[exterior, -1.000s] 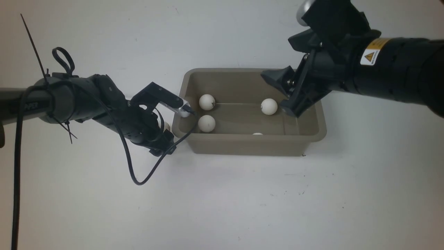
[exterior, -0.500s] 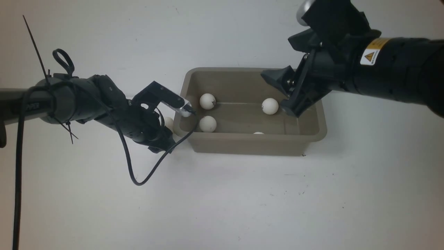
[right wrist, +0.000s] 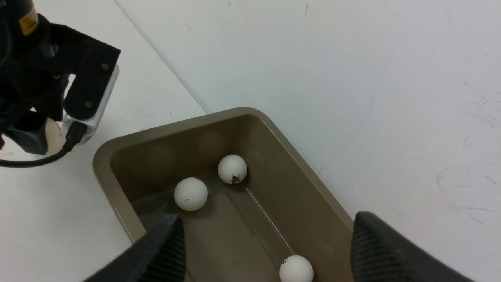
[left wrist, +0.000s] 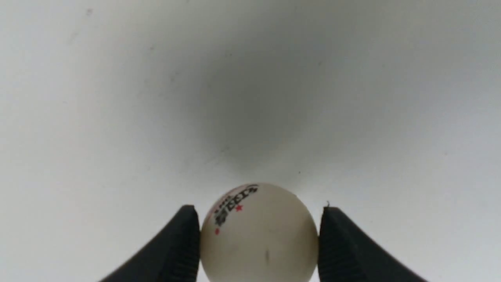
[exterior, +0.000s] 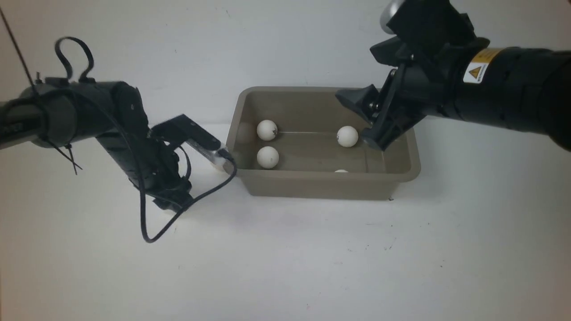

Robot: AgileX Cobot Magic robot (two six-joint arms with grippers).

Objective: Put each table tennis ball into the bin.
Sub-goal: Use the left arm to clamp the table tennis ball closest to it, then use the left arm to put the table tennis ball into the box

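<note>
**Ball pinched beside the bin, ready to go over the wall**

The left gripper (left wrist: 259,214) has its jaws drawn narrow onto a white ball (left wrist: 258,235), one pad on each side at its widest part (the printed logo faces the wrist camera). In the front view the pair sits low over the table (exterior: 285,267), just outside the left end of the bin (exterior: 325,185). The ball is nearly hidden behind the arm there, so I can't say whether it is off the surface. Four more balls (exterior: 267,157) lie on the bin's floor, one half hidden by the near wall. The right gripper (exterior: 363,118) hangs over the bin's right end, jaws wide and empty.

The step in hand looks like the carry. To do it well, rise straight up until the ball clears the rim and cross the end wall. Then let go low over bare floor so it doesn't bounce out. Keep the squeeze gentle, since the ball is light and slick, and watch the loose cable (exterior: 151,232) near the rim.
</note>
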